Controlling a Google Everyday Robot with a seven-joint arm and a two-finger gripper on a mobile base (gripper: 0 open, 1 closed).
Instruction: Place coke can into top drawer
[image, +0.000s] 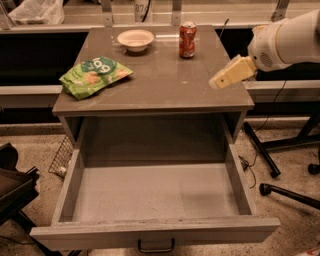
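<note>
Camera view: the gripper (222, 79) hangs over the tabletop's (160, 85) right edge, jaws' state impossible to tell, coke can (187, 40) upright beyond-left of the jaws, so approach level at mid-can, top drawer (150, 232) open below

**Operator:** What light am I working in?

**Observer:** You have warm, yellowish light from overhead. It falls full on the table top (165, 80) and gives you a pale sheen near the coke can (187, 40).

**Operator:** Any glare?

**Observer:** Your brightest patch is the white arm (292, 35) at upper right, which is nearly washed out. The gripper (231, 73) below it, over the table top's right edge, shows as a lit cream colour.

**Operator:** Shadows?

**Observer:** You see the open top drawer (155, 192) lit inside. The recess (155, 137) behind it darkens under the table top. Either side of the table you get near black, and the floor (280, 205) is dim.
</note>
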